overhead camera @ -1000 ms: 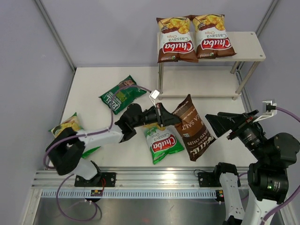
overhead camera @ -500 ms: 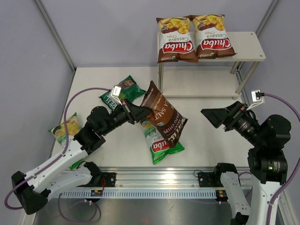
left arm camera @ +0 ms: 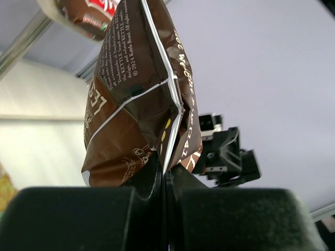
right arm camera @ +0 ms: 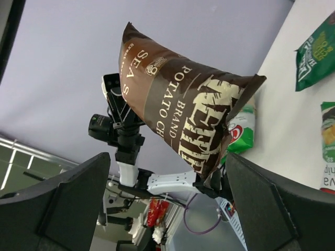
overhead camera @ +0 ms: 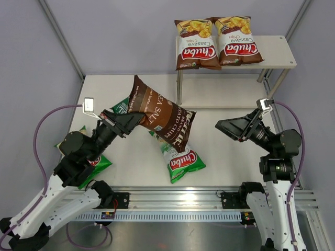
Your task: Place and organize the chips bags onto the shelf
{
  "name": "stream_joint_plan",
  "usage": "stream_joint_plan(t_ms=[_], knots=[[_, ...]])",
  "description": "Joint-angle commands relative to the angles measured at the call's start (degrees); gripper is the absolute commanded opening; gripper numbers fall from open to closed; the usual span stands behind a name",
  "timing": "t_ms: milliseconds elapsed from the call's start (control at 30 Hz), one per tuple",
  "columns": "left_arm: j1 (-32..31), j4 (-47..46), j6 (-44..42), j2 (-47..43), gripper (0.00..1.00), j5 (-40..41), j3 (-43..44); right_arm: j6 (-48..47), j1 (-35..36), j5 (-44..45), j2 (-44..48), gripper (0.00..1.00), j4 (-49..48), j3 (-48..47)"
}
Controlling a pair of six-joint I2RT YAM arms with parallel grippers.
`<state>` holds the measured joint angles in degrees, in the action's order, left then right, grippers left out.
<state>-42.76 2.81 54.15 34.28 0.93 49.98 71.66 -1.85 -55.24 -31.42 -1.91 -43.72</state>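
My left gripper (overhead camera: 135, 119) is shut on the edge of the dark-brown Kettle bag (overhead camera: 162, 114) and holds it up above the table; the bag also shows in the left wrist view (left arm camera: 138, 104) and the right wrist view (right arm camera: 188, 115). My right gripper (overhead camera: 222, 125) is open and empty, pointing left at the bag from a short distance. Two brown Chuba bags (overhead camera: 197, 44) (overhead camera: 238, 41) lie on the shelf's top board (overhead camera: 280, 52). A light-green Chuba bag (overhead camera: 182, 159) lies on the table under the lifted bag. The dark-green REAL bag (overhead camera: 122, 106) is mostly hidden behind my left gripper. Another light-green bag (overhead camera: 99, 163) lies partly under my left arm.
The shelf's lower board (overhead camera: 220, 94) is bare, with silver legs (overhead camera: 179, 86) at its corners. Grey walls enclose the white table (overhead camera: 104, 91) on the left, back and right. An aluminium rail (overhead camera: 172, 201) runs along the near edge.
My left arm has lifted the Kettle bag up and back to the left, tilting it. My right gripper has swung left and a little lower toward the bag.
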Motion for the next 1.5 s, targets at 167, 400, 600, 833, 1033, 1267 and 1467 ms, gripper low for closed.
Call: stream_joint_plan(t_ms=[167, 400, 600, 833, 1033, 1267, 1467], knots=[[0.14, -21.17, 8.25, 2.54, 0.00, 4.52, 1.35, 15.44, 4.04, 2.33, -5.84, 1.00, -28.41, 4.00], [-0.04, -35.83, 16.67, 8.24, 0.00, 5.66, -1.28, 13.33, 12.90, 6.11, -13.04, 1.00, -36.38, 4.44], [-2.32, -44.02, 19.50, 12.82, 0.00, 5.66, -2.08, 8.76, 22.48, 11.64, -16.91, 1.00, -42.73, 2.95], [-3.99, -49.40, 21.52, 13.71, 0.00, 6.28, -5.06, 6.65, 23.91, 17.27, -18.15, 1.00, -44.57, 4.35], [-5.14, -48.60, 21.26, 12.92, 0.00, 6.28, -6.99, 6.83, 24.35, 19.30, -17.27, 0.88, -45.55, 2.25], [-5.58, -50.36, 19.94, 14.49, 0.00, 5.31, -7.61, 4.11, 26.10, 21.23, -15.34, 0.79, -38.35, 0.92], [-5.58, -45.09, 15.21, 14.85, 0.11, 2.24, -5.51, 2.53, 26.10, 21.40, -14.29, 0.52, -35.45, 0.66]])
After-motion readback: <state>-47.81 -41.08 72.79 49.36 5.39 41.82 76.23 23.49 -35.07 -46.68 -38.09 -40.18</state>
